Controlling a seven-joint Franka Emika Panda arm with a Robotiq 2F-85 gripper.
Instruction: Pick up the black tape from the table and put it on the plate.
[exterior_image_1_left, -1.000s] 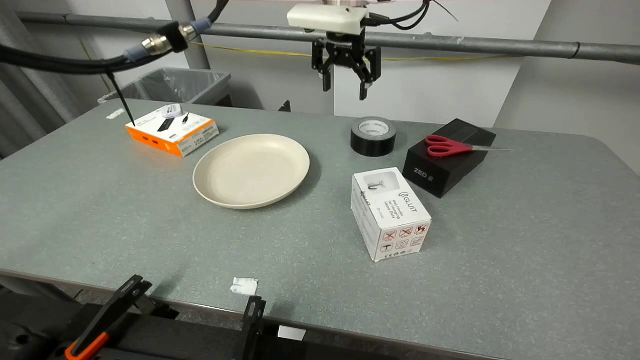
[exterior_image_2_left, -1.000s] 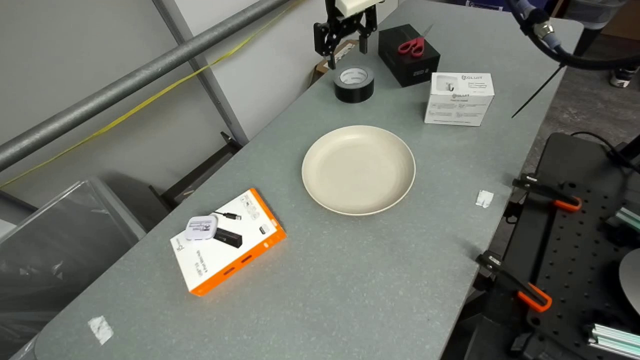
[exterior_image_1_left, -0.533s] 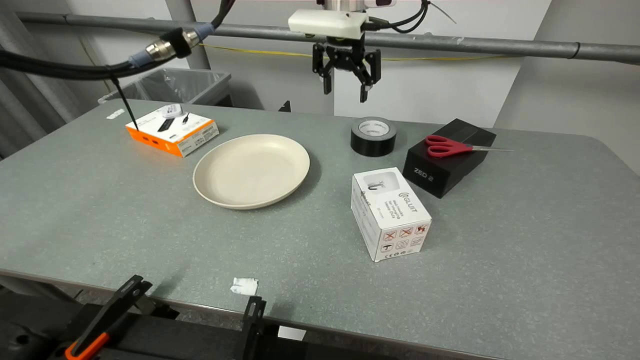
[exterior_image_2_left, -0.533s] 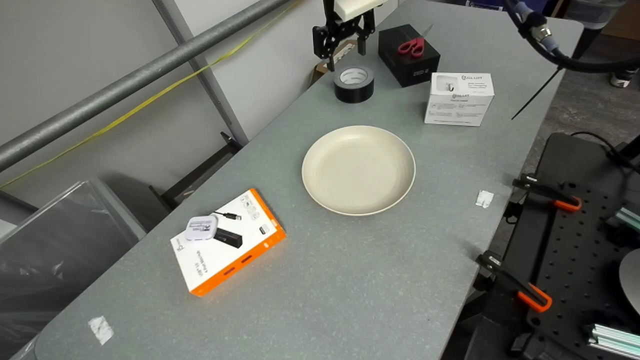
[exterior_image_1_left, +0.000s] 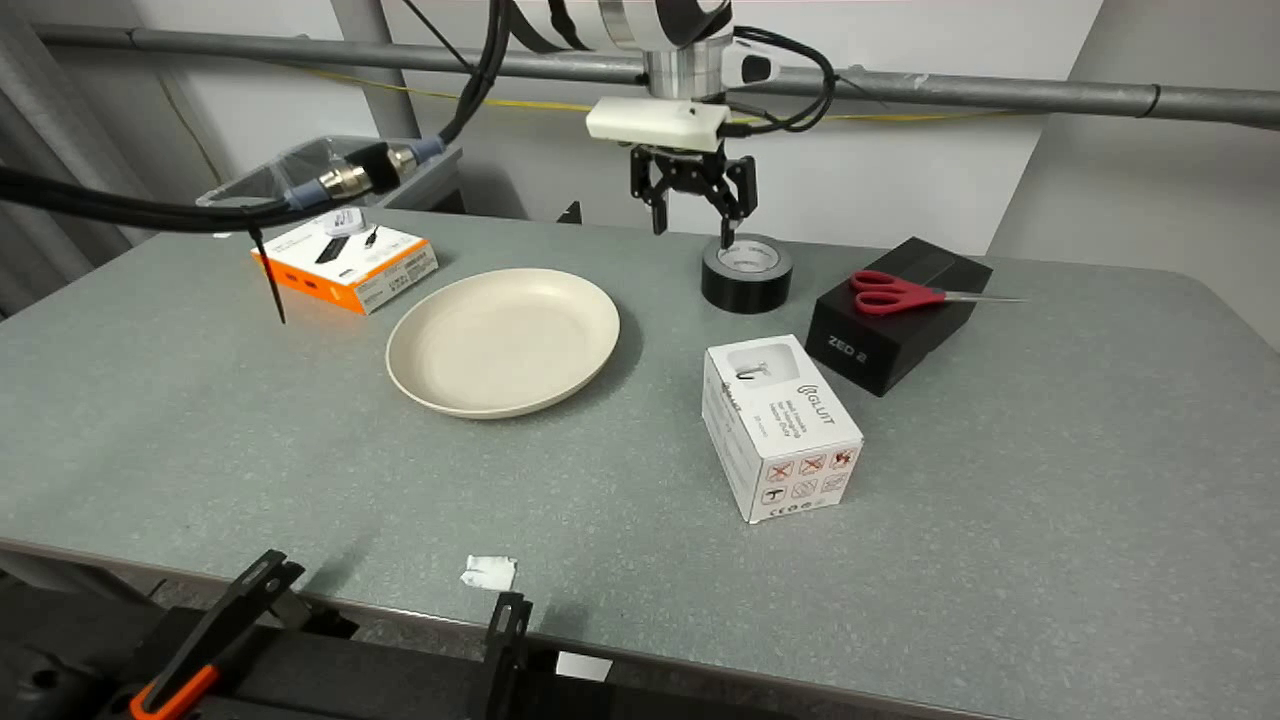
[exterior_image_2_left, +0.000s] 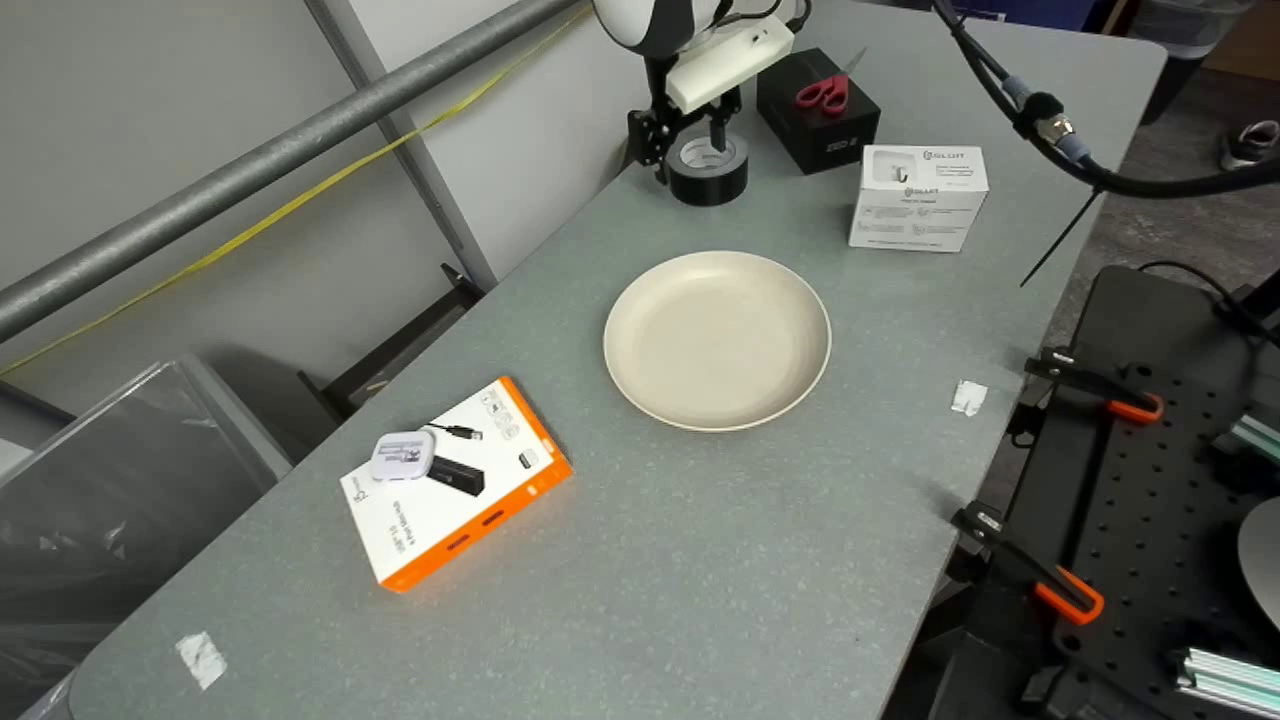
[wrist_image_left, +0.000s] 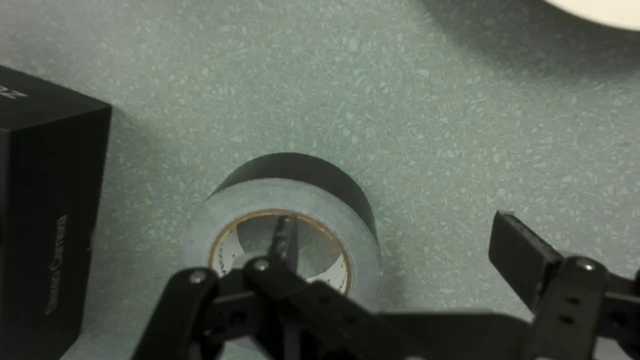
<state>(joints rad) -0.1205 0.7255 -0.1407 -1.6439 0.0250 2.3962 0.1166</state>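
Note:
The black tape lies flat on the grey table, right of the plate in an exterior view. The tape also shows in an exterior view and the wrist view. My gripper is open and empty, pointing down. In the wrist view, one finger of the gripper appears over the tape's central hole and the other is outside the ring, over bare table. I cannot tell how far the fingertips are above the tape. The plate is bare.
A black box with red scissors on top stands beside the tape. A white box is in front of it. An orange-and-white box lies beyond the plate. A hanging cable crosses above the table.
The gripper has come down from higher up to close above the tape, staying open. The arm's cable has sunk with it. The tape, plate and boxes have not moved.

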